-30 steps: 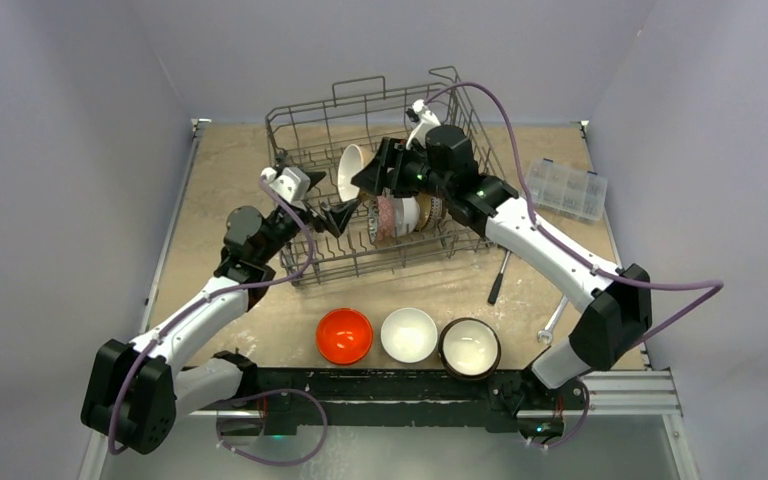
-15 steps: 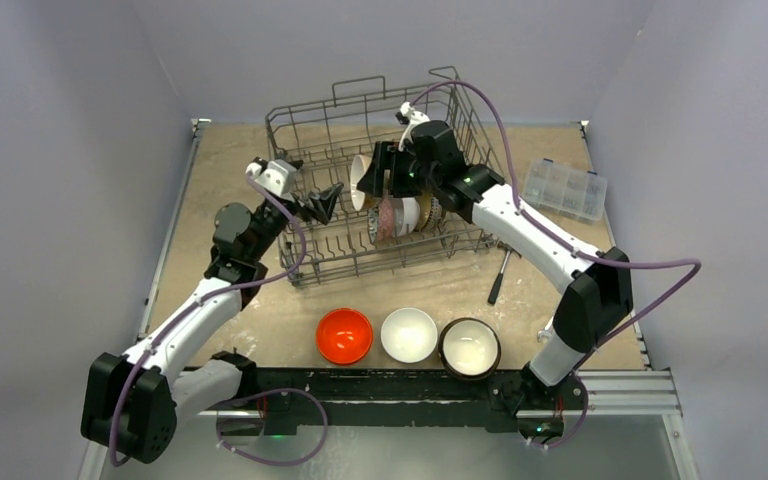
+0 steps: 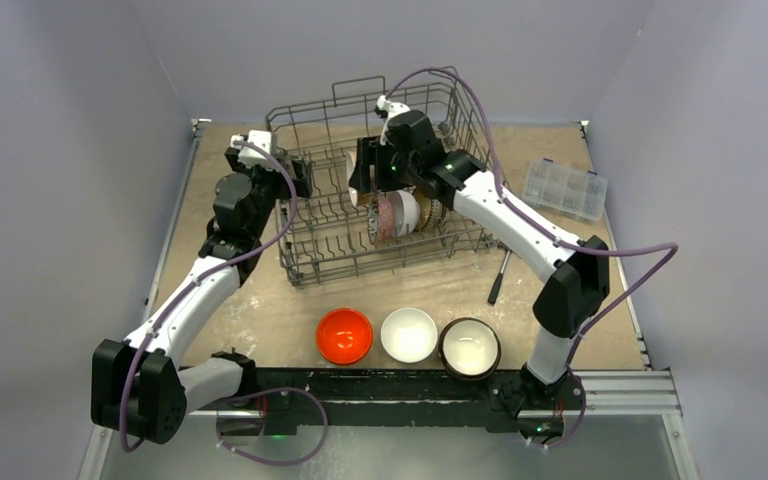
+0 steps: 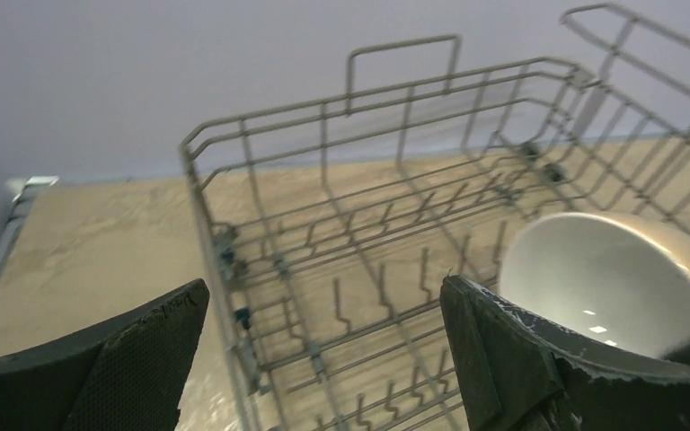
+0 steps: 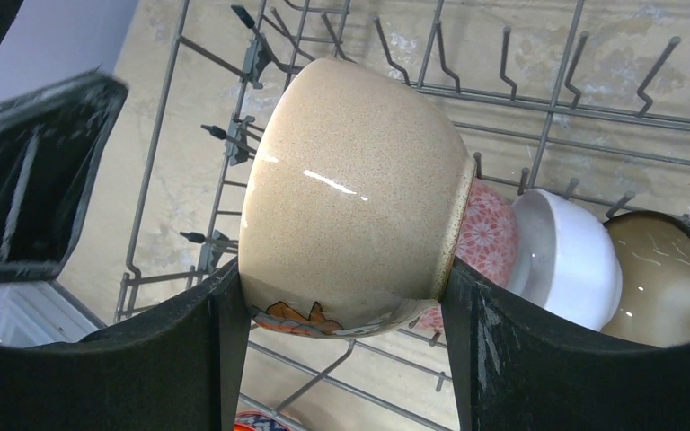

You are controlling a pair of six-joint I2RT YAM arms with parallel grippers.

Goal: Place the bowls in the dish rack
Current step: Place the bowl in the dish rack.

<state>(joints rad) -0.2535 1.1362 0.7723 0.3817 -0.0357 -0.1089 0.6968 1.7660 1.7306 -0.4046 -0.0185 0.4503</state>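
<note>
Between the pads of the right gripper (image 5: 341, 287): one speckled beige bowl (image 5: 350, 189), pinched from both sides and held on its side above the wire floor of the dish rack (image 4: 323, 106). Whether it rests on the tines cannot be told. Finish: sandy, finely flecked glaze with a glossy highlight, a brown edge at its narrower end, and an orange motif low on the wall near the pads. The inside is pale and glossy, with the mouth turned toward the left gripper (image 4: 323, 292). That gripper is spread wide and holds nothing; it sits at the rack's left side, apart from the bowl. Adjoining items, standing on edge in one row inside the rack: red-patterned bowl (image 5: 485, 229), just beside the beige bowl's narrower end, contact not discernible; then racked white bowl (image 5: 566, 260); then brown-tan bowl (image 5: 660, 269) with a black, white-dotted band. Items outside the rack, upright in a line on the table (image 3: 260, 310) near the arm bases: orange-red bowl (image 3: 345, 335), loose white bowl (image 3: 409, 334), brown bowl (image 3: 470, 347) with a cream interior. These are well apart from both grippers. Clear compartment box (image 3: 566, 188): on the table to the rack's right.
</note>
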